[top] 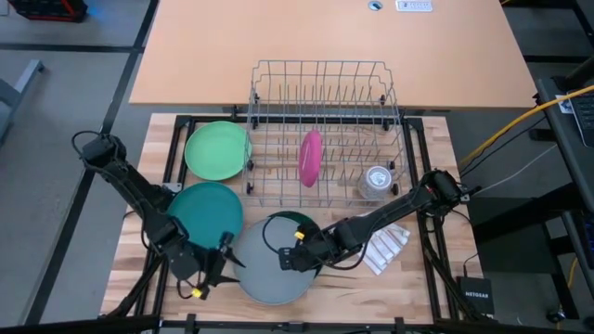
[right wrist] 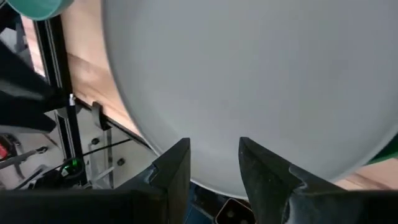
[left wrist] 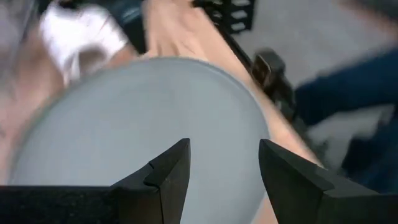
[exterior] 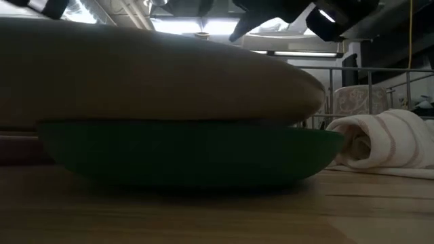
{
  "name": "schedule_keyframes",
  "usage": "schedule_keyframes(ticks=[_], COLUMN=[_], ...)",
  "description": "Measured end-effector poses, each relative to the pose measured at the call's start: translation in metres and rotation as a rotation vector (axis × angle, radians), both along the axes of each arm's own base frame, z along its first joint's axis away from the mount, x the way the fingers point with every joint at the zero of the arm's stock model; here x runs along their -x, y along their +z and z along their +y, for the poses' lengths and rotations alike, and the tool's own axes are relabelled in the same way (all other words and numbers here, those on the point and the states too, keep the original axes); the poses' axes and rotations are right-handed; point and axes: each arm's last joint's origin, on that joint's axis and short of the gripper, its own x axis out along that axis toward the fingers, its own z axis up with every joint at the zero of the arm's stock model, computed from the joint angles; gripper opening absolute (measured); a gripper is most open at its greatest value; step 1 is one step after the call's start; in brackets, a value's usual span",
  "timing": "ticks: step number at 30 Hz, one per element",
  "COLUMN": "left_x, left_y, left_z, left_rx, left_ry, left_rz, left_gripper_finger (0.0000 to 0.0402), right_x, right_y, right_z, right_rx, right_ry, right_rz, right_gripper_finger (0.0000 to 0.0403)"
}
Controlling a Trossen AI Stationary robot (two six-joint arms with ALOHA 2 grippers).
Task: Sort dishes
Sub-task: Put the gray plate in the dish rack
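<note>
High view: round, smooth grey plate (top: 276,269) atop dark green bowl (top: 295,221).

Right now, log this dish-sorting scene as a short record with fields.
rack: wire dish rack at the table's far side
in rack: pink plate standing on edge; clear glass cup
on table: light green plate, teal plate, grey plate lying on a dark green dish
cloth: rolled white cloth, right of the grey plate
left gripper: open, at the grey plate's left edge, holding nothing
right gripper: open, over the grey plate, holding nothing
</note>
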Motion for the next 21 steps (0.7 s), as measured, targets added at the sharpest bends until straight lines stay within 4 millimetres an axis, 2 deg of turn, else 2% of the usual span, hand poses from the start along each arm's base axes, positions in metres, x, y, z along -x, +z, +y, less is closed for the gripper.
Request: schedule_keyframes(ticks=[5,12,15,21], left_x=[0.005,0.019,0.025,0.026], left_y=[-0.003,-0.004,-0.008,-0.033], left_z=[-0.004,-0.015,-0.017,-0.019], left_rx=[0.498,0.973,1.107,1.241], left_ry=[0.211,0.467,0.624,0.945], left_rz=[0.24,0.494,0.564,0.668], left_gripper_finger=[0.018,0.018,0.018,0.018], right_x=[0.002,0.008,0.01,0.012], right_y=[0.001,0.003,0.003,0.003], right_z=[0.007,0.024,0.028,0.03], right_rx=[-0.003,0.008,0.016,0.016], right_ry=[0.011,0.016,0.017,0.019], right_rz=[-0.024,-0.058,-0.063,-0.063], right_gripper_finger=[0.014,0.014,0.014,0.014])
